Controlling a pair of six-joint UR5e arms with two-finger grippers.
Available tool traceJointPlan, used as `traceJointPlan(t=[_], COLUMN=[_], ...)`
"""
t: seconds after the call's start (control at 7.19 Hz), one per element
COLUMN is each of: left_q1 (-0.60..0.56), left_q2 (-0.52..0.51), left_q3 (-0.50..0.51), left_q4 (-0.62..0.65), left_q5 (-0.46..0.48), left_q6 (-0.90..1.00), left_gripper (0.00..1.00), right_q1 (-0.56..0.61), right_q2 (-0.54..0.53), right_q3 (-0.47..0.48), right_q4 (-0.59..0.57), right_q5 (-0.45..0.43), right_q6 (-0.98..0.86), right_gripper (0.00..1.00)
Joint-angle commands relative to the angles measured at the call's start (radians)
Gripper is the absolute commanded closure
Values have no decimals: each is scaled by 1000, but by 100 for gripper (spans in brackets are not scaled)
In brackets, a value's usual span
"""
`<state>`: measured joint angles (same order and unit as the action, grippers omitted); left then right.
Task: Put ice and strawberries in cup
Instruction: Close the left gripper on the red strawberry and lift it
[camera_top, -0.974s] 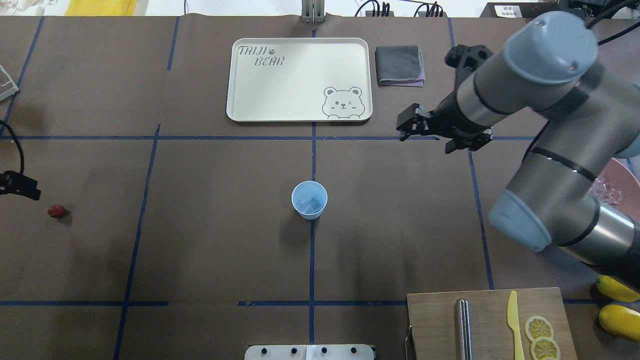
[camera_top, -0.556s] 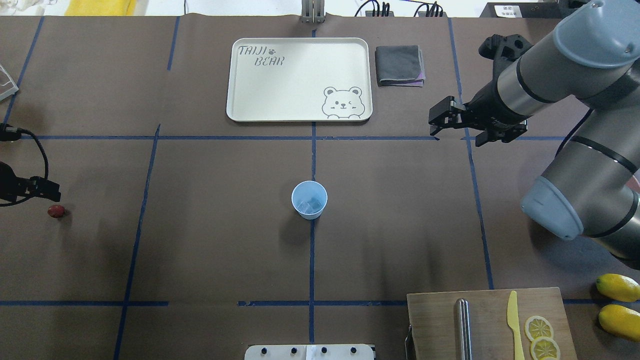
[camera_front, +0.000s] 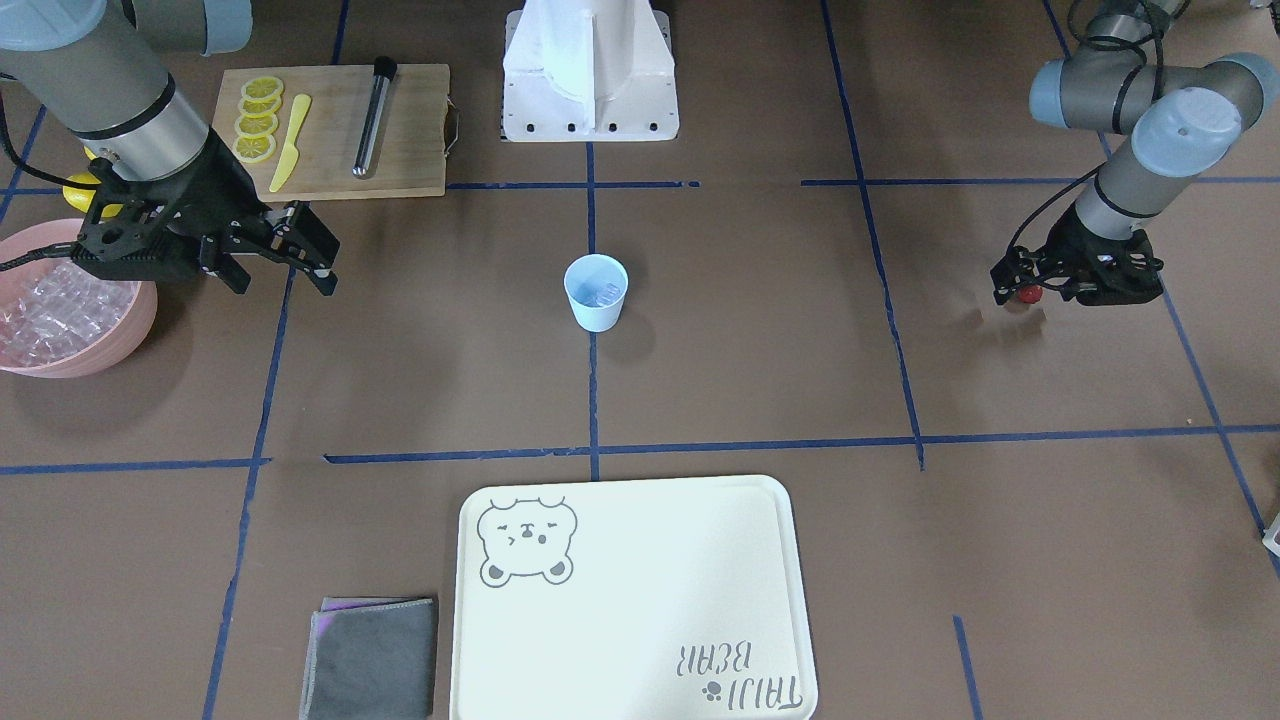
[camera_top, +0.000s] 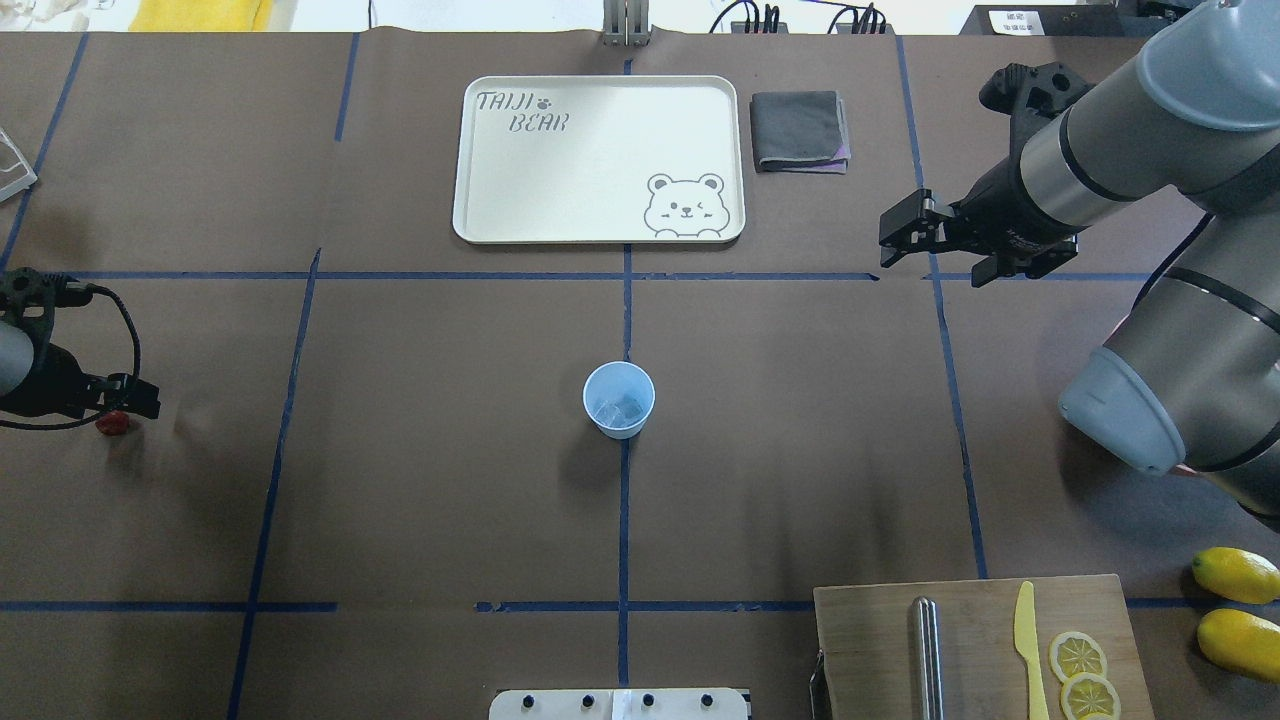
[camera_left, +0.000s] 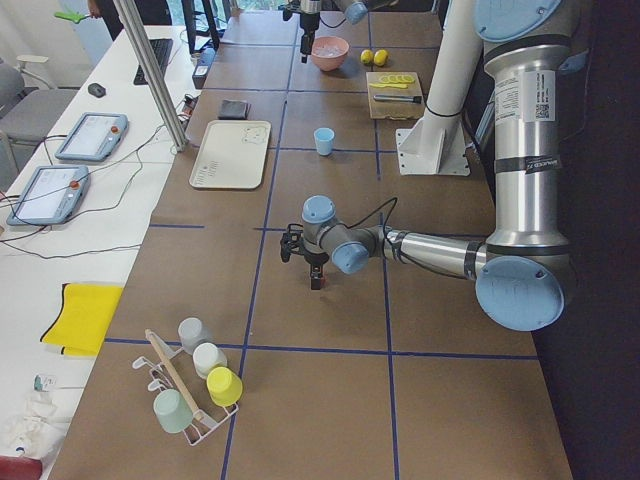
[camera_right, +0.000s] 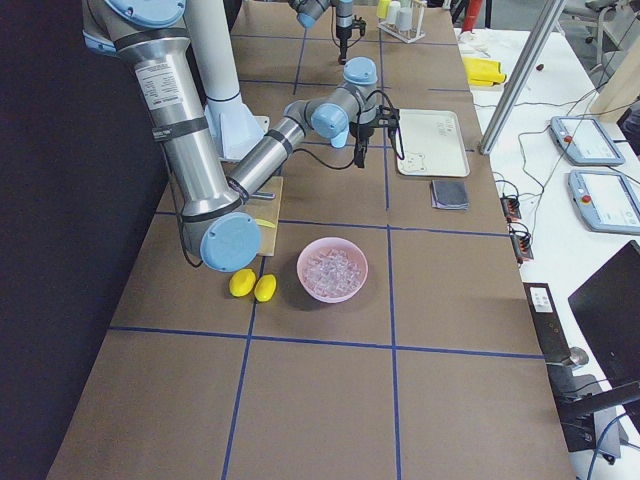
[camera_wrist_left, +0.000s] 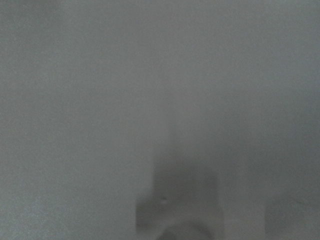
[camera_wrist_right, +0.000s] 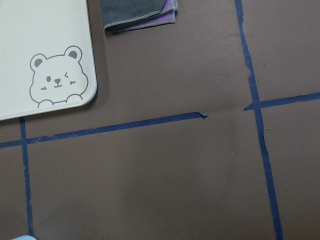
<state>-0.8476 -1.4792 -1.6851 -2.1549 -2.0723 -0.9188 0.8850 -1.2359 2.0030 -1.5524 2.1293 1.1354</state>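
Left gripper (camera_front: 1018, 291) at strawberry (camera_front: 1028, 294), far from cup (camera_front: 596, 292)
Berry between its jaws, grip unclear; right gripper (camera_front: 326, 266) has jaws parted.

Brown bench (camera_top: 400, 480) with blue lines (camera_top: 624, 520); blue cup (camera_top: 619, 399) in the middle; white tray (camera_top: 600, 160) up top; wooden board (camera_top: 870, 640) lower right.
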Motion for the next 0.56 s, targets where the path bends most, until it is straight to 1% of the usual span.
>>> traceJointPlan(t=[0.0, 0.42], left_q1=[2, 4], left_q2=[0, 13], left_q3=[1, -13], left_q4=[1, 6], left_q5=[-2, -9], left_q6=[-15, -17], left_gripper=[18, 16], right_q1=[0, -1], right_q2=[7, 9], right_q3=[3, 2], right_q4=[-2, -2], right_q5=[1, 3], right_q6=[3, 10], right_gripper=[1, 1])
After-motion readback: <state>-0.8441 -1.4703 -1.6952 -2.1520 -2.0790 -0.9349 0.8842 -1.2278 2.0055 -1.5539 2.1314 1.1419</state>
